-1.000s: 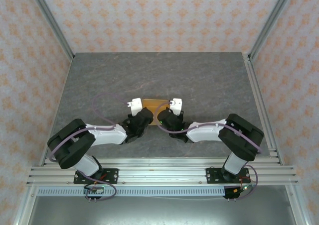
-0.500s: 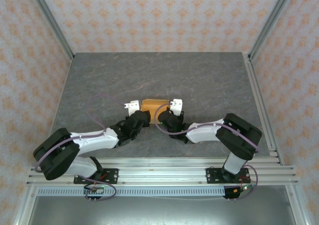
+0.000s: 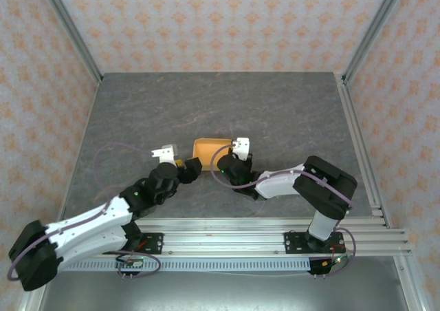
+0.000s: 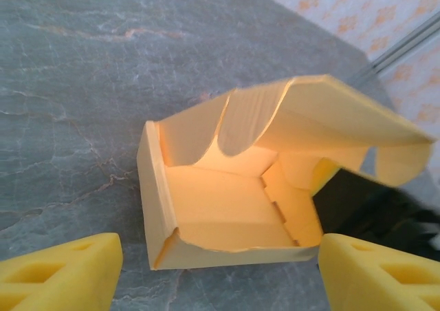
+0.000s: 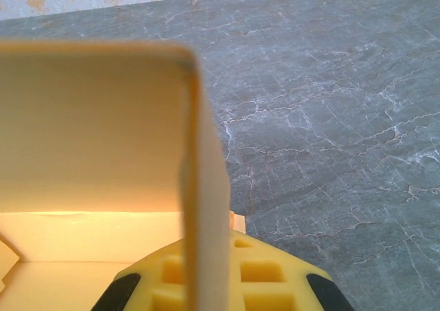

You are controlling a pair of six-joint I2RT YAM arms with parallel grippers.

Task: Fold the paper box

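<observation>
The left gripper (image 3: pixel 185 165) hangs with jaws spread wide, just short of the tan-orange kraft-card paper box (image 3: pixel 210 148) in the middle of the grey marbled table (image 3: pixel 275 111). The box stands half-formed, its walls raised and a rounded flap curling over the hollow. The right gripper (image 3: pixel 221 159) is clenched on its right wall.

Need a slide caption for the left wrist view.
Left gripper open in front of the half-folded paper box on the grey table, its lid flap arching over.

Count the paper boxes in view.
1. The paper box sits centrally on the table, one wall pinched by the right gripper; the left gripper open, clear of it.
</observation>
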